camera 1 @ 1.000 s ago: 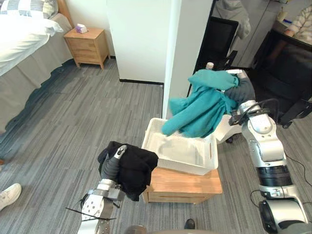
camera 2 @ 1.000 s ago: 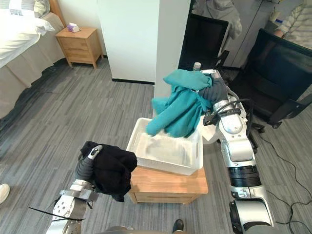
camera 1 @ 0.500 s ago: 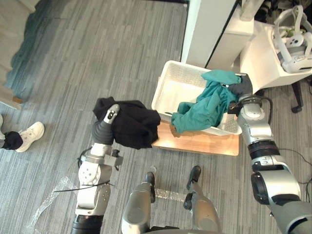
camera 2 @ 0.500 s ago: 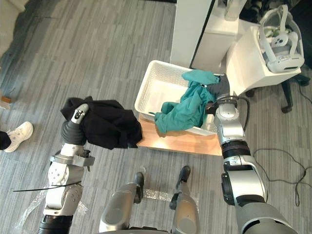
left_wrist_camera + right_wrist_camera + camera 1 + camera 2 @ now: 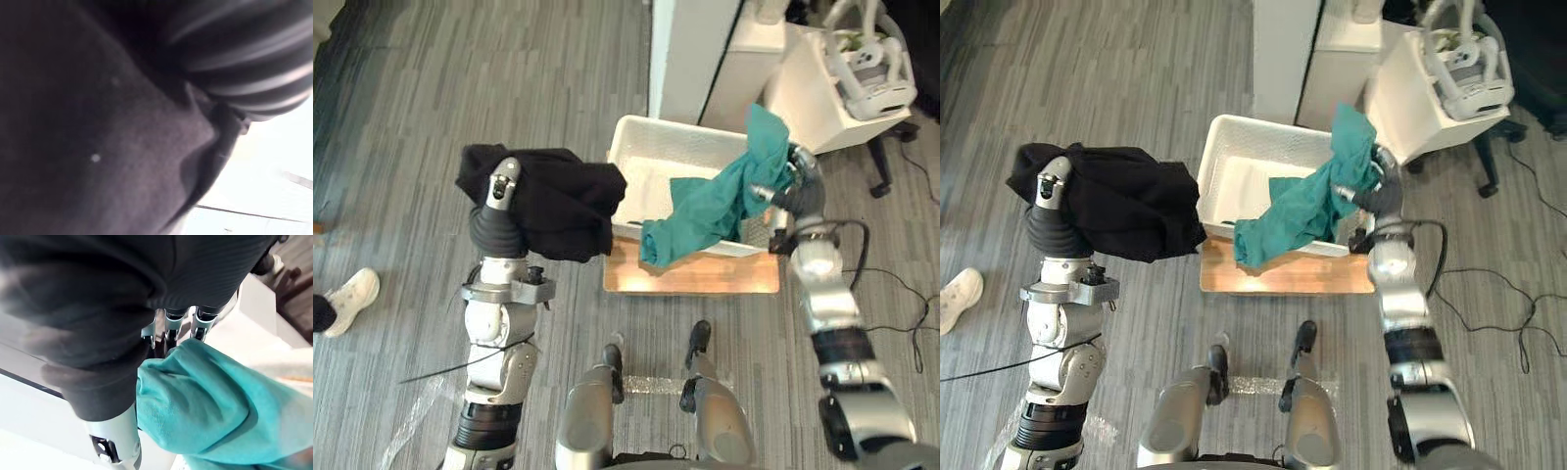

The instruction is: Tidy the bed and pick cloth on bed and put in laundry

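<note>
Teal cloth: top end bunched in the opening right hand above the right side of the basket; the rest hangs down across the inside, and the lower end drapes over the near rim. Right wrist view: fingers are opening to let go, their tips still against the teal fabric. Black cloth: heaped over the left hand, carried on the raised left arm just left of the basket; one edge of the cloth overlaps the basket's near left corner as seen from above. The cloth covers the front of that hand, so cannot tell if it grips or is spread; the left wrist view shows dark fabric close up against the ribbed cover. The basket is white with perforated walls and sits on a low wooden desk, whose top shows along the near side. Grey striped floor all round. White pillar behind the basket; white stand to its right with a headset on top. A person's white shoe at the far left on the floor.
</note>
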Robot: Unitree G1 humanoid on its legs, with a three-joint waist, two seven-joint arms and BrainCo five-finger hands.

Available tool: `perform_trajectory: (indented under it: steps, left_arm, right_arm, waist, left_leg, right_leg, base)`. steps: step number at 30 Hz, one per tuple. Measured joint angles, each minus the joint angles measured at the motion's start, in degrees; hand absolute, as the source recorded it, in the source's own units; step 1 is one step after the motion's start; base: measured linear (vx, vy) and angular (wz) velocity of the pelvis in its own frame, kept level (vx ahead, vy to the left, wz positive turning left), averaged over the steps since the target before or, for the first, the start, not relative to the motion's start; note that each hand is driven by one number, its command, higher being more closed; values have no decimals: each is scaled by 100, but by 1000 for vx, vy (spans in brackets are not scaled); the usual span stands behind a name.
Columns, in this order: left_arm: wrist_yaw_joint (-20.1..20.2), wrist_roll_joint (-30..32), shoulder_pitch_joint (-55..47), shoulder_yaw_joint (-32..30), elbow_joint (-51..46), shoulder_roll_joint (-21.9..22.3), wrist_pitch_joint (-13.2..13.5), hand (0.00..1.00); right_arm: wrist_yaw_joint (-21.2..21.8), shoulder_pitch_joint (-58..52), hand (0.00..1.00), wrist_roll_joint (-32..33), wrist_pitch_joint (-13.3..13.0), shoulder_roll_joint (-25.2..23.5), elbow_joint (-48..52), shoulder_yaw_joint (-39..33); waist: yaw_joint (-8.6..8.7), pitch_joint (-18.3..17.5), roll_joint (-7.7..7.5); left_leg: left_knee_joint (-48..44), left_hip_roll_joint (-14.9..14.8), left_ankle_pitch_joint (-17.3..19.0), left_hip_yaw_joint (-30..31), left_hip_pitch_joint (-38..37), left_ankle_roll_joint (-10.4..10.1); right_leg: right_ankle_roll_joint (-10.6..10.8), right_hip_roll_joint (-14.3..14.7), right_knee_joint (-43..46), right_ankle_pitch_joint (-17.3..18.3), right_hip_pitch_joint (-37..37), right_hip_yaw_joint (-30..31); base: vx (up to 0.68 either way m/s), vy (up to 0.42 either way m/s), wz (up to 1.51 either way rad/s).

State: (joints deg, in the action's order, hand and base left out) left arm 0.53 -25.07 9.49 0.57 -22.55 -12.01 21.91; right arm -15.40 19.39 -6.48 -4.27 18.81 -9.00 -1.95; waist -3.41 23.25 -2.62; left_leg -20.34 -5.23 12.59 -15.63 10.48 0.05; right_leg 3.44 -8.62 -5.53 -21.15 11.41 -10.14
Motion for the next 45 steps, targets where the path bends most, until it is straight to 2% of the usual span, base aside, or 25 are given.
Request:
perform_trajectory:
  steps: [1,3,6,8,12,16,19,20,22,24,26,28,29,30,32,36,37,39,40,42,44,45]
  left_arm:
    - [-144,172,90,0,-13,-12,40,100]
    - [-410,445,161,-8,-18,-62,89,100]
    - [-751,857,472,125,7,-65,88,100]
    - [-964,1189,888,164,142,-66,82,100]
    - [-1486,1560,1902,127,821,-275,-5,100]
    - [-2089,1934,2541,96,1446,-568,-181,100]
    - [-2357,2188,2943,102,2169,-799,-306,100]
    - [-2400,2239,3050,106,2389,-828,-342,100]
    - [-2538,2344,3486,133,3443,-925,-404,100]
    - [-2550,2344,3623,187,3931,-931,-428,100]
    - [-2417,2229,3649,300,4163,-929,-508,100]
    - [-2239,2059,3631,452,4331,-844,-628,100]
    - [-2167,2037,3531,530,4356,-730,-742,100]
    - [-2167,2045,3466,580,4356,-691,-775,0]
    - [-2058,2064,3041,686,4356,-444,-868,0]
    - [-2023,2109,2588,943,4494,-320,-959,0]
    - [-1855,2058,2463,986,4597,-276,-1126,0]
    - [-1508,1699,2222,1053,4642,-259,-1261,0]
    - [-1345,1447,2028,1049,4639,-217,-1265,0]
    - [-1279,1238,1766,1045,4616,-126,-1247,0]
    - [-1294,1094,1541,1009,4477,-7,-1139,0]
    - [-1329,1095,1332,946,4189,60,-1001,0]
  right_arm:
    - [-69,-405,0,-184,75,-129,273,20]
    - [-79,-867,0,-370,141,-348,630,72]
    - [-124,-1368,0,-552,271,-428,1149,66]
    - [-127,-1612,0,-525,309,-462,1492,50]
    - [53,-1771,0,-323,225,-516,1716,-56]
    - [575,-1920,0,-326,66,-478,1772,-171]
    - [809,-2106,0,-296,58,-425,1953,-269]
    - [851,-2123,0,-276,50,-393,1956,-264]
    - [1011,-2120,0,-167,3,-270,1957,-271]
    - [1054,-2131,0,-75,-75,-238,1957,-275]
    - [1049,-2141,0,-18,-181,-238,1956,-259]
    - [1017,-2151,0,132,-231,-237,1952,-258]
    - [1007,-2143,0,174,-318,-240,1948,-253]
    - [1003,-2151,0,185,-367,-242,1948,-253]
    - [904,-2269,0,241,-514,-243,1947,-254]
    - [792,-2331,0,301,-631,-248,1942,-252]
    - [787,-2328,0,306,-656,-248,1940,-252]
    - [787,-2321,0,308,-660,-248,1939,-246]
    - [789,-2332,0,310,-661,-250,1926,-245]
    - [790,-2363,0,310,-661,-260,1875,-232]
    - [790,-2477,0,308,-661,-271,1868,-206]
    - [794,-2587,0,304,-661,-300,1863,-186]
  waist:
    - [95,-116,-184]
    - [150,-279,-404]
    - [365,-522,-539]
    - [450,-642,-516]
    - [633,-784,-458]
    - [842,-905,-252]
    - [937,-966,-116]
    - [962,-968,-108]
    - [1147,-960,-91]
    - [1276,-922,-76]
    - [1392,-740,-78]
    - [1435,-474,-70]
    - [1522,-256,-54]
    - [1536,-179,-51]
    - [1539,-19,-41]
    - [1520,107,2]
    - [1507,118,21]
    - [1495,131,44]
    - [1484,141,61]
    - [1443,155,86]
    - [1368,179,134]
    - [1347,174,160]
  left_leg:
    - [-30,27,95,-73,-33,-42]
    - [-194,-61,253,-207,-136,-91]
    - [-408,-312,347,-262,-158,-189]
    - [-596,-478,471,-343,-156,-243]
    - [-590,-483,496,-567,-358,-266]
    - [-384,-385,504,-845,-541,-249]
    - [-321,-374,501,-1032,-577,-250]
    - [-317,-379,501,-1059,-575,-251]
    - [-335,-382,500,-1135,-476,-250]
    - [-385,-380,502,-1156,-295,-247]
    - [-409,-376,503,-1223,-215,-246]
    - [-425,-375,502,-1295,-156,-245]
    - [-433,-377,503,-1294,-129,-246]
    - [-433,-379,504,-1299,-132,-247]
    - [-409,-381,505,-1340,-75,-247]
    - [-400,-379,505,-1297,-28,-246]
    - [-399,-371,504,-1282,-21,-245]
    - [-392,-358,503,-1270,-21,-244]
    - [-384,-349,502,-1257,-36,-242]
    - [-369,-339,501,-1227,-99,-241]
    - [-346,-330,501,-1161,-197,-240]
    - [-327,-321,492,-1108,-234,-231]
  right_leg:
    - [88,-38,9,251,-65,73]
    - [194,19,54,713,-164,145]
    - [202,200,147,778,-170,246]
    - [144,334,147,718,-178,327]
    - [88,367,139,658,-190,553]
    - [78,361,79,622,-196,822]
    - [8,376,-7,603,-140,942]
    - [2,383,-7,598,-115,970]
    - [-37,396,-7,563,39,1065]
    - [-32,396,-7,515,233,1176]
    - [-82,360,-9,473,394,1242]
    - [-21,365,-8,381,488,1326]
    - [-28,367,-9,359,513,1331]
    - [-28,373,-9,359,515,1339]
    - [-28,390,-9,358,620,1381]
    - [-30,390,-11,360,636,1357]
    - [-30,383,-11,360,636,1348]
    - [-29,371,-11,361,632,1338]
    - [-28,364,-11,362,615,1327]
    - [-29,357,-11,370,540,1309]
    - [-9,348,-12,395,408,1246]
    - [4,353,-13,421,314,1177]
  base:
    - [-9,33,-26]
    - [-14,-26,-31]
    - [-8,-40,-27]
    - [-2,-31,-33]
    - [-1,2,-30]
    - [-33,15,-31]
    - [-27,4,-28]
    - [-44,-10,-26]
    - [-51,-8,-21]
    - [-66,17,-17]
    - [-49,32,-19]
    - [-39,11,-13]
    - [-26,6,-5]
    - [-26,10,-7]
    - [-25,6,-10]
    - [-12,5,4]
    - [-20,15,7]
    - [-24,19,5]
    - [-25,19,5]
    - [-18,21,7]
    - [-14,20,14]
    - [-23,3,20]
